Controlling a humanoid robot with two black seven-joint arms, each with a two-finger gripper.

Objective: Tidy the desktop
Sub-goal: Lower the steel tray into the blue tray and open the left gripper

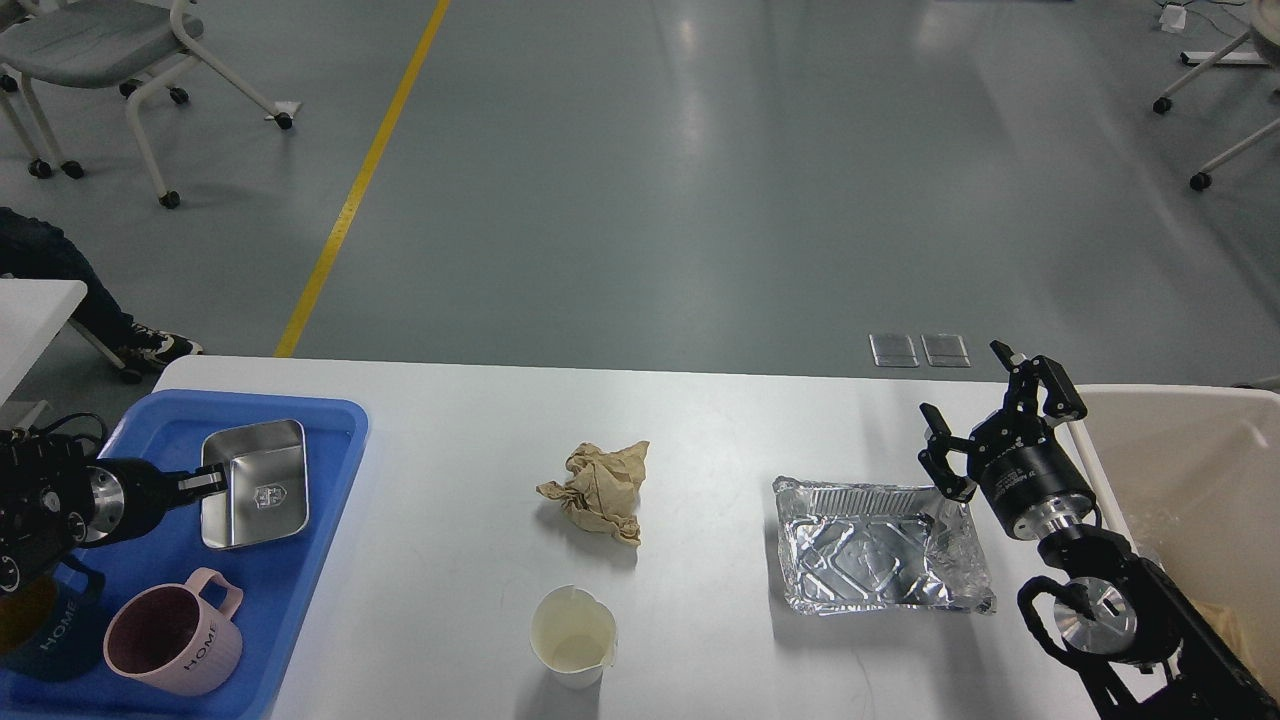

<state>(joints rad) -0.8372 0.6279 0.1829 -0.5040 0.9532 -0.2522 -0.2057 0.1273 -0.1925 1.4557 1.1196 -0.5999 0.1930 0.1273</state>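
- Grey floor beyond desktop (700, 420).
- Left gripper (212, 482) clamped on steel tin (257, 483) (over blue tray (300, 570)).
- Right gripper (990, 420) spread wide, empty, above foil pan (870, 545), far right.

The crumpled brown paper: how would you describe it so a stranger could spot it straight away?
Start at the white desktop. Near its middle, between the blue tray on the left and the foil container on the right, lies the crumpled brown paper, just beyond a paper cup. It is the only soft, tan, wrinkled thing there.

dark mug (30, 630) cut by left edge
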